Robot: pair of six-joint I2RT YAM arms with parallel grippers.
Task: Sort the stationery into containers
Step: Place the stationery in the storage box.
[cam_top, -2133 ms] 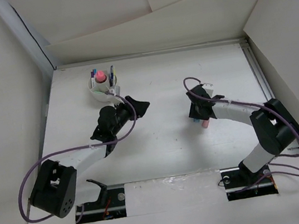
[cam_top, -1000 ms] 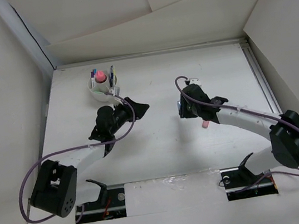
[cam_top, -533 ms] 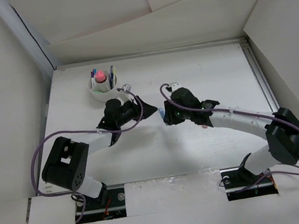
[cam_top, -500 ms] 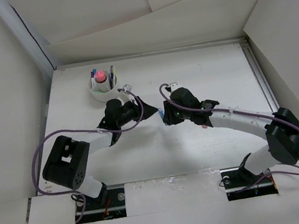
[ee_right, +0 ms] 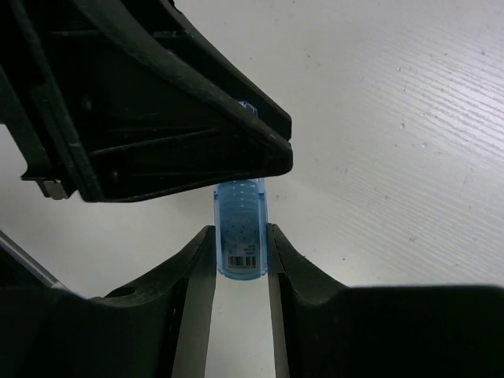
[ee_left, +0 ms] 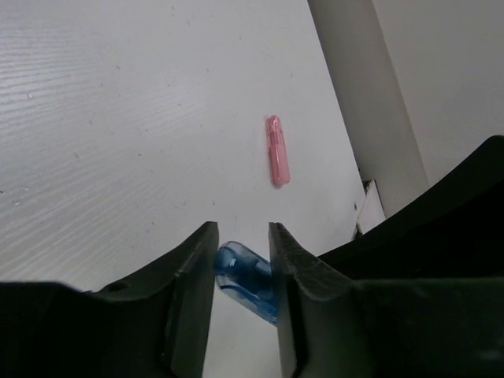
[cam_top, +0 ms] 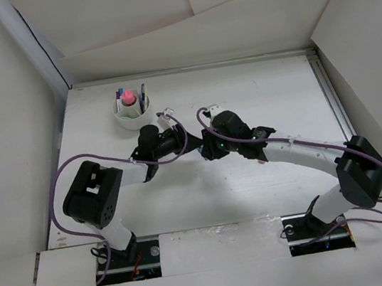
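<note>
My right gripper (ee_right: 240, 240) is shut on a clear blue stick (ee_right: 240, 224) with a barcode label and holds it above the table. The stick's far end sits between the fingers of my left gripper (ee_left: 242, 236), which close on the blue stick (ee_left: 240, 272) from both sides. In the top view the two grippers meet tip to tip, left gripper (cam_top: 191, 144) against right gripper (cam_top: 204, 146), at mid table. The round white cup (cam_top: 131, 116) stands at the back left with a pink-capped glue stick (cam_top: 128, 100) and thin pens upright in it. A short pink stick (ee_left: 275, 160) lies on the table beyond.
White walls close in the table on the left, back and right. A raised rail (cam_top: 329, 97) runs along the right edge. Both arms' purple cables loop over the table's middle.
My right gripper has carried the blue stick leftward from the right half to mid table. My left gripper has swung right to meet it and now has its fingers on the stick's end.
</note>
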